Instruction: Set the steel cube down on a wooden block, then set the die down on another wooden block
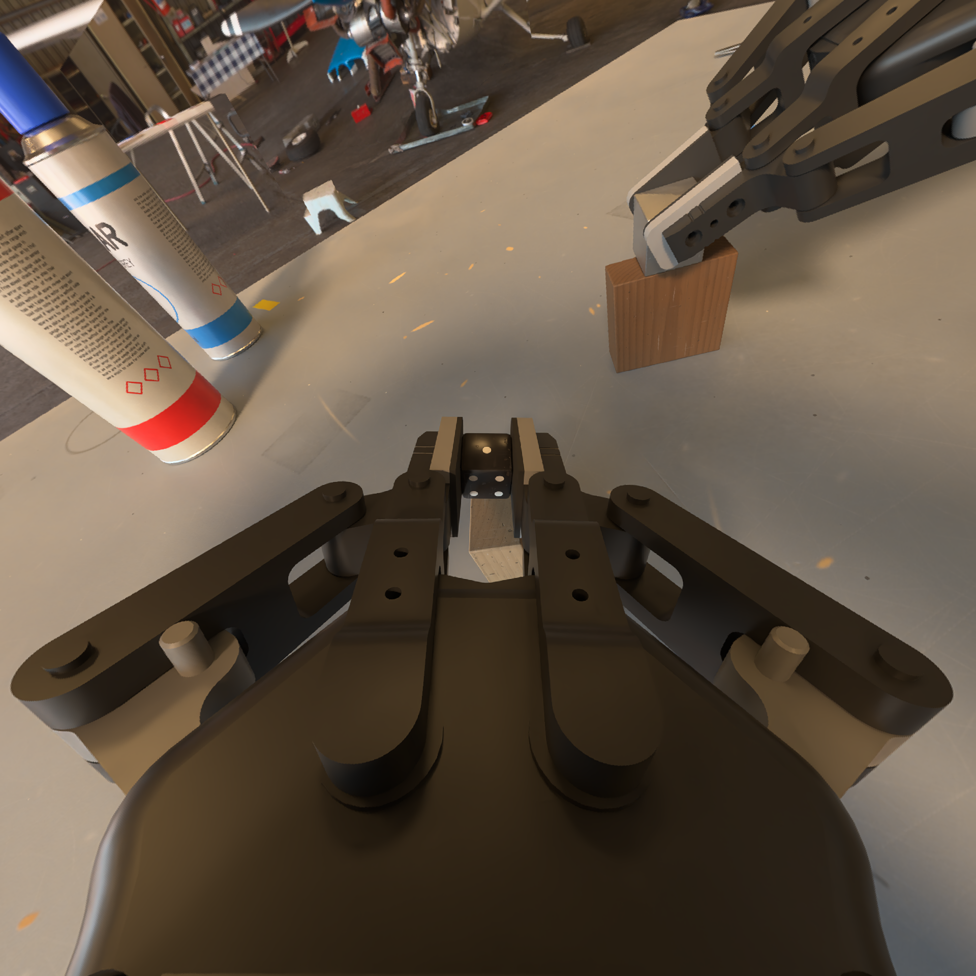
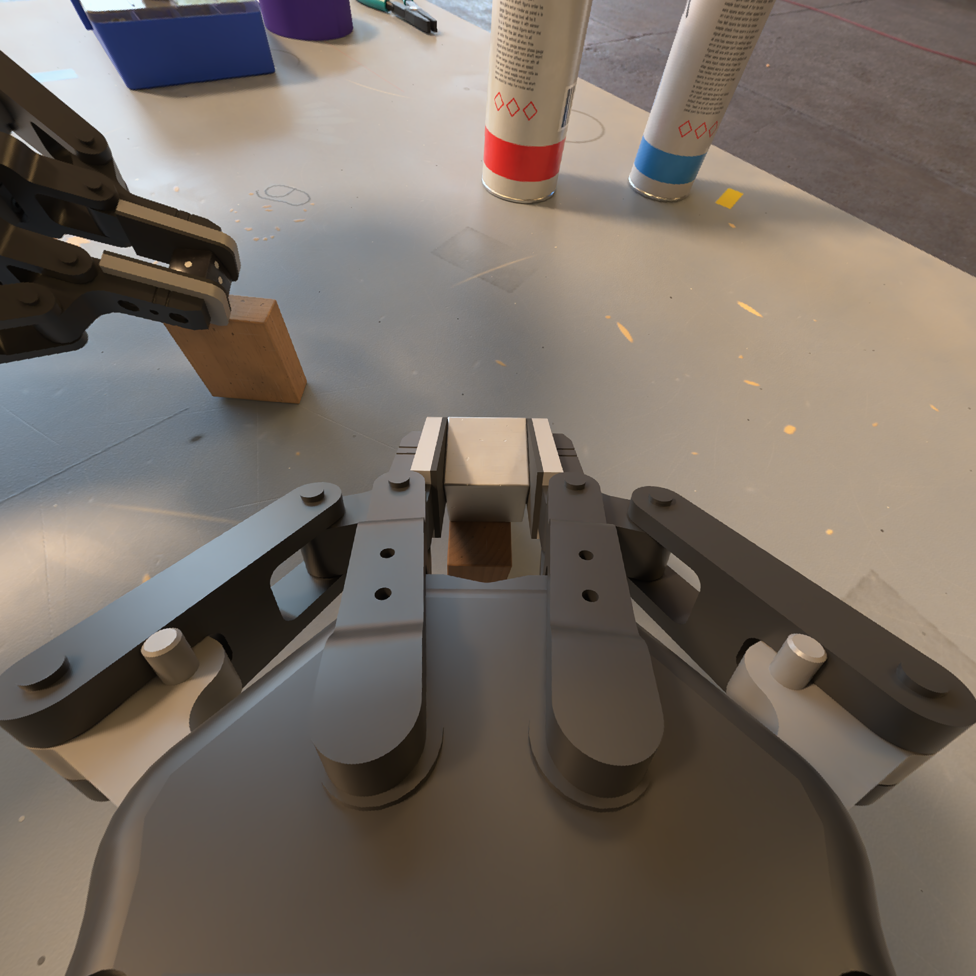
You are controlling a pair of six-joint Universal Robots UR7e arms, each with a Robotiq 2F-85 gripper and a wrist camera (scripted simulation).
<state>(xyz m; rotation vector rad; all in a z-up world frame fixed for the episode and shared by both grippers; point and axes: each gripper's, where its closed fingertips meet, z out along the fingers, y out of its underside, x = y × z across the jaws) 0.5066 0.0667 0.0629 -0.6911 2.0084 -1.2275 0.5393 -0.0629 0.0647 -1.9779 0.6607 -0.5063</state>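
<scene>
My left gripper [image 1: 486, 449] is shut on a black die [image 1: 486, 465] with white pips. It holds the die over the top of a pale wooden block [image 1: 494, 544]; the right wrist view shows that block [image 2: 248, 351] with the left gripper [image 2: 224, 285] at its top edge. My right gripper [image 2: 486, 449] is shut on the steel cube [image 2: 486, 465], over a dark brown wooden block [image 2: 479, 549]. The left wrist view shows the steel cube [image 1: 652, 211] resting at the top of that block [image 1: 668, 311], between the right gripper's fingers [image 1: 686, 227].
Two spray cans stand near the table's edge, one with a red band [image 2: 523, 158], one with a blue band [image 2: 668, 166]. A blue bin [image 2: 179, 47], a purple cup [image 2: 309, 18] and pliers [image 2: 406, 13] lie at the far side.
</scene>
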